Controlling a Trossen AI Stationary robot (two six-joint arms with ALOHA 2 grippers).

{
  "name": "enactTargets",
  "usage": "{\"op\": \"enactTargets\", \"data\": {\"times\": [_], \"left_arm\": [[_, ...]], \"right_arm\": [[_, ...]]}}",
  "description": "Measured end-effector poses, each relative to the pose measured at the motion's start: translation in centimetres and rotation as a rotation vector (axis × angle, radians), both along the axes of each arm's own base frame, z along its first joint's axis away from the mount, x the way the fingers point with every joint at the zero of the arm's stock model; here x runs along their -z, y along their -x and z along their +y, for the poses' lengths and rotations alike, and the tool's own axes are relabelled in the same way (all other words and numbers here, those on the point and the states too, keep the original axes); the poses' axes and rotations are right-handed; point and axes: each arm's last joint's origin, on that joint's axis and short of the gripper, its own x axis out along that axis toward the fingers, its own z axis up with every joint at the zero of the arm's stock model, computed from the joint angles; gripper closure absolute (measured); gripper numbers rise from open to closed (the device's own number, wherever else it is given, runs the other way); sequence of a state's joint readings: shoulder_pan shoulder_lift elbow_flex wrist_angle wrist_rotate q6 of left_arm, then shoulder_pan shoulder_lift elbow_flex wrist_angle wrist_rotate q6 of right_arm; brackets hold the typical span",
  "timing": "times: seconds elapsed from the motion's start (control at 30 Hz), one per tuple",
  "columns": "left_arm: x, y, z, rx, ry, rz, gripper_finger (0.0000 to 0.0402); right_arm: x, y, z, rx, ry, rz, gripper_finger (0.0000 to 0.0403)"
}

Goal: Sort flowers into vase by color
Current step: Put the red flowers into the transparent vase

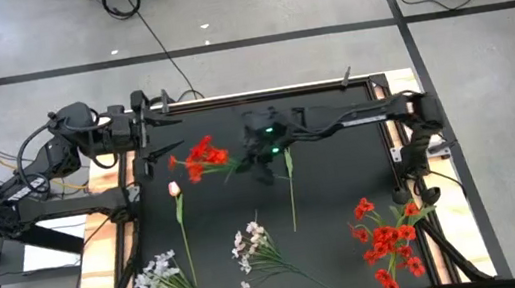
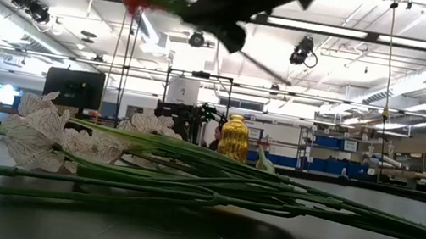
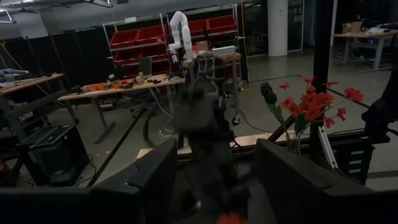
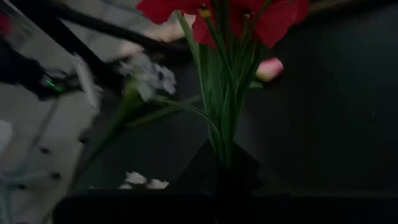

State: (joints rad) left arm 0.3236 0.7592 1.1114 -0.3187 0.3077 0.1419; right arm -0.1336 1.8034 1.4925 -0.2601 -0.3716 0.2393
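The right gripper (image 1: pixel 261 154) pinches a red flower bunch (image 1: pixel 203 156) up in the air, blossoms pointing toward the left gripper (image 1: pixel 156 128), which waits spread wide at the table's far-left corner.

No readable text, label, brand, number or sign can be made out on anything shown in any of the views.

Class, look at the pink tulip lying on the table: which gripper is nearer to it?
Right. The left gripper hangs open high above the pink tulip; the right gripper, holding a red flower bunch, is lower and closer.
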Motion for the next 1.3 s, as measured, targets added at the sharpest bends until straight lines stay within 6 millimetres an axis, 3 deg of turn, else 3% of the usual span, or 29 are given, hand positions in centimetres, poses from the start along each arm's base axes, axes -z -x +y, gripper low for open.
{"op": "enactTargets", "data": {"times": [0.47,0.97,1.3], "left_arm": [[0.0,0.0,0.0,0.0,0.0,0.0,0.0177],[0.0,0.0,0.0,0.0,0.0,0.0,0.0177],[0.0,0.0,0.0,0.0,0.0,0.0,0.0177]], "right_arm": [[-2.0,10.8,3.2,0.072,-0.196,-0.404,0.0387],[-8.8,19.7,6.4,0.108,-0.063,-0.759,0.0387],[-11.3,26.0,7.1,0.088,0.002,-0.871,0.0387]]}}
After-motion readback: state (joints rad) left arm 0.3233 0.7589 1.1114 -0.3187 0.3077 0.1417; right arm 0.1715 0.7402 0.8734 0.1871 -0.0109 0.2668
